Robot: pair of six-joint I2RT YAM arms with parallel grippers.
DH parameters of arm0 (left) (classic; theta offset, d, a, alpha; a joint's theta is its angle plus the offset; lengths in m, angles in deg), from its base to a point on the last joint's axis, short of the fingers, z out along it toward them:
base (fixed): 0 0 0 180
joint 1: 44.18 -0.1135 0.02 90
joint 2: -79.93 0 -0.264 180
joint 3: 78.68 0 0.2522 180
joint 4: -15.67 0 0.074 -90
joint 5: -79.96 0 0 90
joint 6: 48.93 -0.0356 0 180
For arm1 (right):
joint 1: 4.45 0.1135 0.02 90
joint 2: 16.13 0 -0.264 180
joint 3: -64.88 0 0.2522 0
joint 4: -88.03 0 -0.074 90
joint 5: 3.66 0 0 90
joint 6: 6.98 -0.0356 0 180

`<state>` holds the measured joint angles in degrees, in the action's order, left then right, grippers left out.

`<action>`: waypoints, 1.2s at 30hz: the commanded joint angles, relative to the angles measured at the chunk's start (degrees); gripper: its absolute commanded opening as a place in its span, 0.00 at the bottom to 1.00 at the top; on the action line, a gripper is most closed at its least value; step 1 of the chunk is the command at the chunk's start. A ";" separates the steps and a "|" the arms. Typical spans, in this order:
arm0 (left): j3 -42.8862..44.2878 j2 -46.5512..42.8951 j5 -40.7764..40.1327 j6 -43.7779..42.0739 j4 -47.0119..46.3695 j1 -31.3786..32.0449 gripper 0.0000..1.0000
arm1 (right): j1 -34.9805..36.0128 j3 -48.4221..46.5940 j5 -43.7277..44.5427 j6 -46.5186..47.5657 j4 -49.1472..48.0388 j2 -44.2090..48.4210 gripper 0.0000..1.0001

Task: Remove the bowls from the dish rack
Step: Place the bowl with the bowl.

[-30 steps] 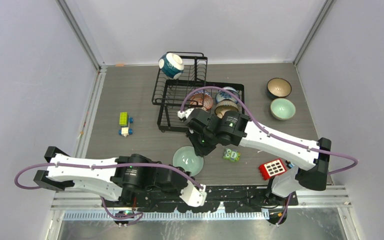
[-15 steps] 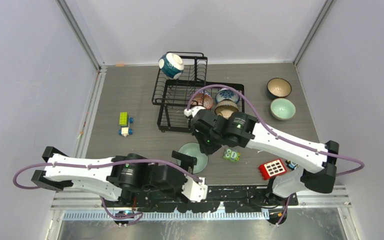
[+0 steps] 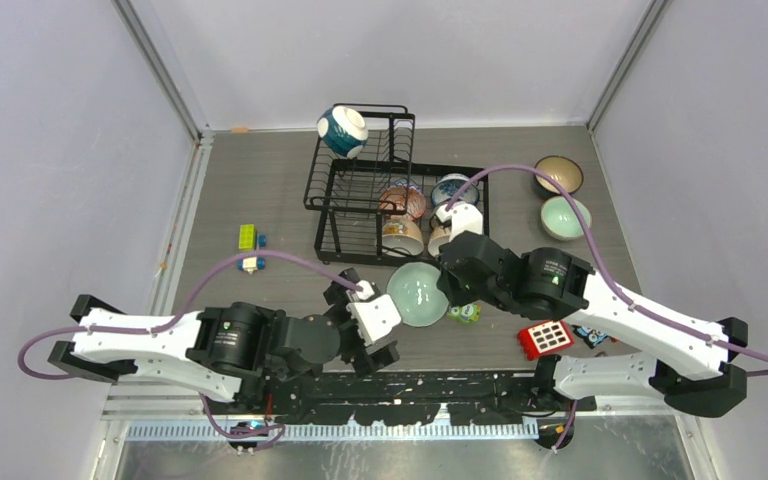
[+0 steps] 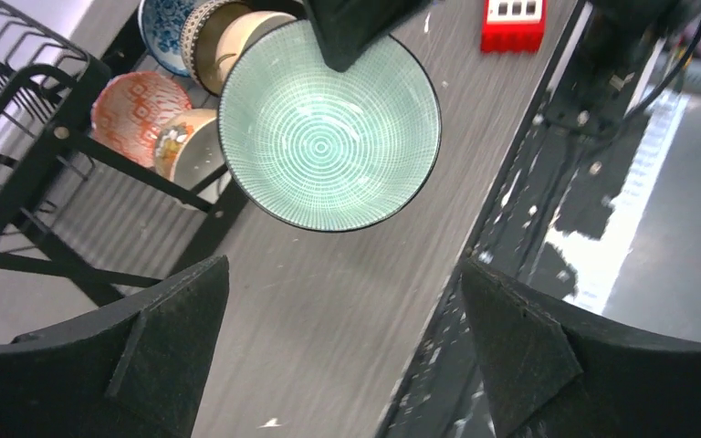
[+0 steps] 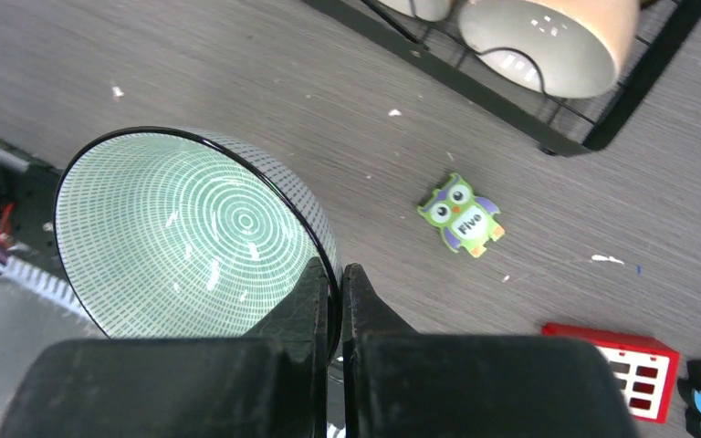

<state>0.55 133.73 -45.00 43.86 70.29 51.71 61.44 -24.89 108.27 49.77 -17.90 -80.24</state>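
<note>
Grey table [image 3: 280,190]; right hand [image 5: 338,276] pinches mint ringed bowl [image 3: 418,293]; left hand [image 4: 342,297] spread, empty.

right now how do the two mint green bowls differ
The ring-patterned mint green ceramic bowl is pinched at its rim by the right gripper, off the table; the far-right mint green bowl rests on the table, untouched. Both are out of the black wire dish rack.
</note>
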 commanded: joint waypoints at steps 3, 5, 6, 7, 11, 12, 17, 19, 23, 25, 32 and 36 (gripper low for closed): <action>2.22 1.27 -11.66 28.27 -9.24 -1.79 1.00 | 0.12 5.89 9.01 -7.20 -6.48 5.32 0.01; 1.39 1.06 -10.19 39.54 -7.29 -7.45 1.00 | 0.14 6.90 9.85 -8.39 -6.99 5.60 0.01; 0.81 1.10 -7.54 45.21 -5.56 -10.56 0.98 | 0.14 7.22 10.33 -8.91 -7.23 5.64 0.01; 0.24 1.29 -4.60 49.88 -4.45 -13.74 0.98 | 0.19 7.35 10.74 -9.58 -7.46 5.59 0.01; 0.17 3.93 -0.29 59.60 -0.68 -18.88 1.00 | 0.19 7.84 12.34 -11.65 -8.27 5.52 0.01; 0.86 5.02 -0.44 60.57 0.09 -18.98 1.00 | 0.16 7.89 12.72 -12.47 -8.22 5.40 0.01; 7.02 12.05 -2.90 64.41 7.35 -18.94 1.00 | 0.17 6.40 14.32 -15.94 -5.93 3.65 0.01; 8.09 13.96 -2.97 64.51 8.05 -18.93 1.00 | 0.14 6.04 13.89 -16.47 -5.91 3.56 0.01; 8.15 15.55 -3.71 64.75 7.57 -19.05 0.96 | 0.17 5.38 12.70 -16.92 -5.78 3.65 0.01; 8.14 16.01 -4.48 64.71 7.60 -19.10 0.89 | 0.18 5.18 12.14 -17.01 -5.81 3.69 0.01; 9.17 18.72 -6.39 66.66 10.12 -20.37 0.61 | 0.19 5.19 11.70 -17.96 -5.51 2.98 0.01; 8.84 18.98 -5.64 67.00 9.44 -21.72 0.50 | 0.13 4.96 11.39 -18.30 -5.65 3.19 0.01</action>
<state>7.54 152.85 -48.38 109.13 79.60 31.23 61.44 -16.82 118.31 34.18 -20.72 -77.66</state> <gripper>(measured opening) 0.534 0.062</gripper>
